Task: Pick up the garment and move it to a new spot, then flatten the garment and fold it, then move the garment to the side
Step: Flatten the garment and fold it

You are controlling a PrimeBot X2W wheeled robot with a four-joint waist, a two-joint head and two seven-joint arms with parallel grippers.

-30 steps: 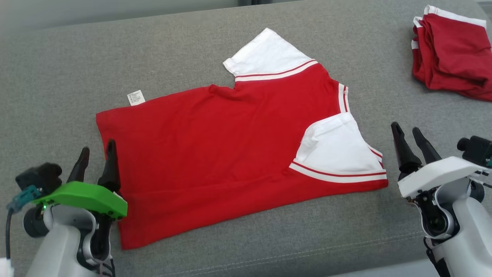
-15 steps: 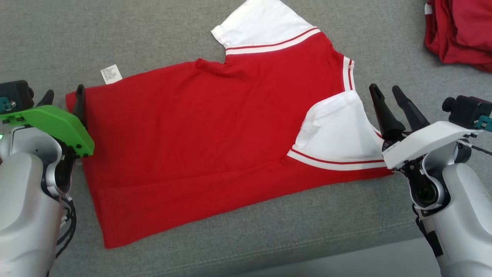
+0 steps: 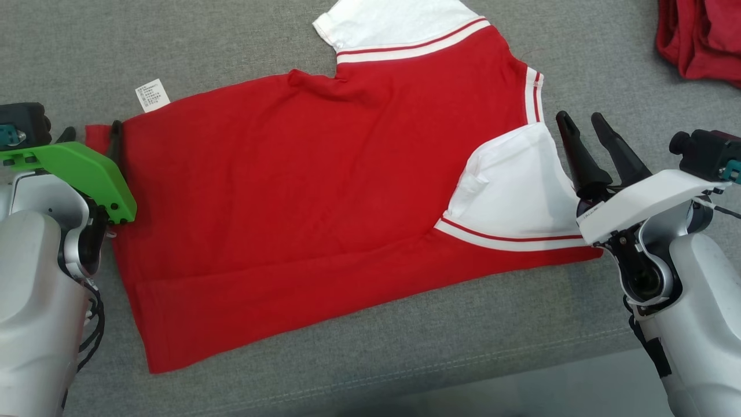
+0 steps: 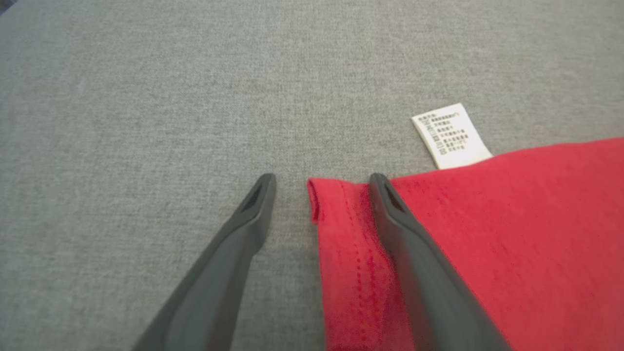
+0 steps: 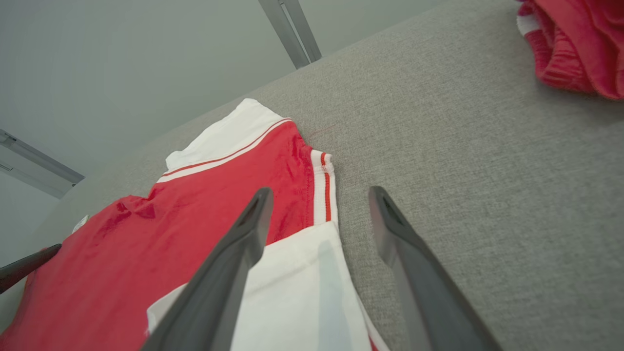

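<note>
Garment (image 3: 301,191), red with white striped sleeves, lies spread across grey upholstered cushion (image 3: 231,52); left gripper (image 4: 321,179) jaws apart astride its hem corner, right gripper (image 3: 579,117) jaws apart beside a sleeve; pale wall (image 5: 122,58) behind.

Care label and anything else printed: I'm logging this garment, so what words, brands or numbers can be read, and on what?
Care label at the red shirt's edge: several printed lines, too blurred to read.
White wrist cover of the right arm: small dark lettering, too small to read.
So no text is legible.
</note>
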